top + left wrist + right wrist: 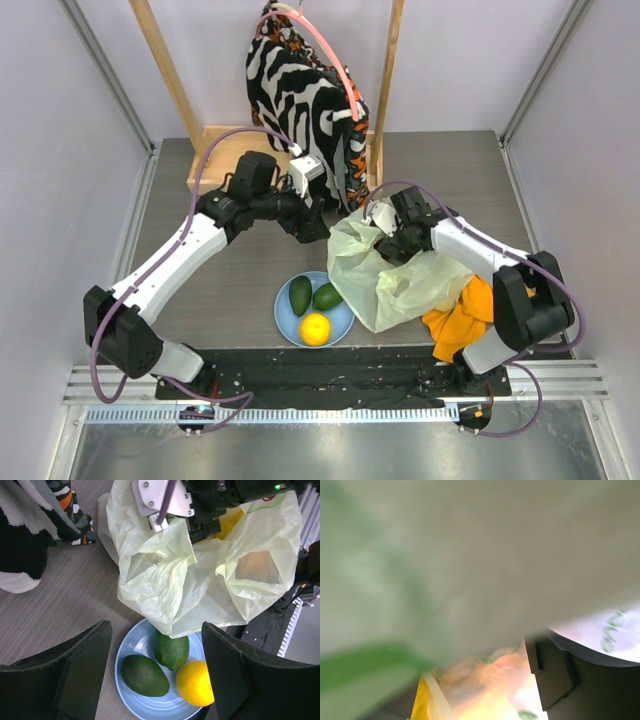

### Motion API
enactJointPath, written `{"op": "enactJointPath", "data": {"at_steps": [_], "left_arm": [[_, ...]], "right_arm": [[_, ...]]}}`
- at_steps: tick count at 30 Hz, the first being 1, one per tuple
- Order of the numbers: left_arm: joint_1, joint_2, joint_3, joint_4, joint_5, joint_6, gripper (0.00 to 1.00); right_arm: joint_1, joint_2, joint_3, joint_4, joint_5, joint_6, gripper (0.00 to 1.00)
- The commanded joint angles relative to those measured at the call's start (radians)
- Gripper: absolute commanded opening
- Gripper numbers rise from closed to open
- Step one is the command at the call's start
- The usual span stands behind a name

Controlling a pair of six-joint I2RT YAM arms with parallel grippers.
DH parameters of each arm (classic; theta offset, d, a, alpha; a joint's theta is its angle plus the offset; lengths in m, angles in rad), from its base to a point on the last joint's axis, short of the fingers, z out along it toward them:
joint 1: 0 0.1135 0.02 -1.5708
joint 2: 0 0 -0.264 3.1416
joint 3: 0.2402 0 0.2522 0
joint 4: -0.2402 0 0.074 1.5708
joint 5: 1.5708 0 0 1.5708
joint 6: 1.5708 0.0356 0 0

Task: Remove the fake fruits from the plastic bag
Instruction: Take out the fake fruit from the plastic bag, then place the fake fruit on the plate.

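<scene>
- Left claw [156,630] hangs spread wide above the counter [240,300], its two dark fingers [65,675] well apart and pinching nothing.
- Right claw [400,235] sits at the top of the thin, translucent, pale yellow-green plastic bag [395,280]. Film is bunched against it, but its jaws are wide open and do not pinch the bag.
- From the right wrist, blurred pale film fills nearly the whole view, with one dark finger [555,670] showing at the lower right.
- That bag stands crumpled in a peak just right of the light blue round plate [290,322]. Its lower edge overhangs the plate's rim.
- On the plate lie the left dark green plastic avocado [300,295] and the right dark green plastic avocado [327,296], side by side. The bag's edge covers part of the right one.
- Nearer the arm bases, the round yellow-orange plastic fruit [315,328] also rests on the plate, just beside both avocados.
- I cannot tell whether any fruit is inside the bag.
- A crumpled orange cloth [460,320] lies against the bag's right side.
- At the far side, a black-and-white zebra-patterned garment [305,100] hangs between the posts of a wooden frame [165,70].
</scene>
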Motion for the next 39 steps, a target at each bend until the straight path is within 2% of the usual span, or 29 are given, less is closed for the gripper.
{"op": "enactJointPath", "data": {"at_steps": [1, 5, 9, 11, 13, 15, 18, 19, 23, 27, 28, 29, 31, 32, 34, 35, 39], "left_arm": [[0.003, -0.018, 0.0, 0.041, 0.035, -0.017, 0.77], [0.005, -0.014, -0.008, 0.047, 0.035, -0.017, 0.77], [0.005, -0.013, -0.012, 0.053, 0.033, -0.02, 0.77], [0.005, -0.013, -0.008, 0.044, 0.033, -0.014, 0.77], [0.006, -0.011, 0.0, 0.029, 0.024, -0.006, 0.77], [0.016, -0.005, 0.008, 0.015, 0.013, 0.015, 0.77], [0.031, 0.013, 0.05, -0.031, 0.001, 0.066, 0.77], [0.034, 0.018, 0.073, -0.054, -0.002, 0.08, 0.77], [0.042, 0.03, 0.124, -0.116, -0.034, 0.15, 0.77], [0.06, -0.031, 0.103, -0.128, -0.033, 0.16, 0.77], [0.066, -0.053, 0.094, -0.128, -0.033, 0.158, 0.77], [0.081, -0.074, 0.072, -0.133, -0.031, 0.158, 0.77], [0.094, -0.15, 0.051, -0.142, -0.03, 0.158, 0.78], [0.112, -0.177, 0.02, -0.145, -0.03, 0.155, 0.78], [0.149, -0.267, -0.008, -0.149, -0.007, 0.131, 0.79], [0.19, -0.301, -0.024, -0.15, 0.007, 0.112, 0.79], [0.279, -0.441, -0.087, -0.191, 0.019, 0.127, 0.8]], "right_arm": [[-0.016, 0.051, -0.005, 0.06, -0.052, -0.007, 0.82], [-0.022, 0.086, 0.009, 0.03, -0.133, -0.008, 0.78], [-0.031, 0.08, 0.048, -0.024, -0.211, -0.013, 0.45], [-0.033, 0.053, 0.091, -0.071, -0.227, -0.007, 0.36], [-0.036, -0.019, 0.173, -0.169, -0.266, -0.01, 0.31], [-0.036, -0.11, 0.273, -0.282, -0.323, -0.008, 0.31], [-0.036, -0.196, 0.434, -0.485, -0.502, -0.011, 0.3], [-0.033, -0.216, 0.464, -0.53, -0.591, -0.016, 0.29], [-0.015, -0.28, 0.506, -0.663, -0.707, -0.02, 0.28], [0.042, -0.317, 0.458, -0.607, -0.736, 0.045, 0.25], [0.079, -0.317, 0.458, -0.593, -0.727, 0.065, 0.24], [0.178, -0.317, 0.466, -0.557, -0.681, 0.119, 0.24], [0.298, -0.317, 0.478, -0.509, -0.617, 0.177, 0.26], [0.347, -0.299, 0.487, -0.465, -0.627, 0.202, 0.27], [0.346, -0.253, 0.499, -0.422, -0.67, 0.283, 0.28], [0.36, -0.201, 0.507, -0.399, -0.671, 0.291, 0.28], [0.539, -0.074, 0.486, -0.388, -0.6, 0.173, 0.29]]}}
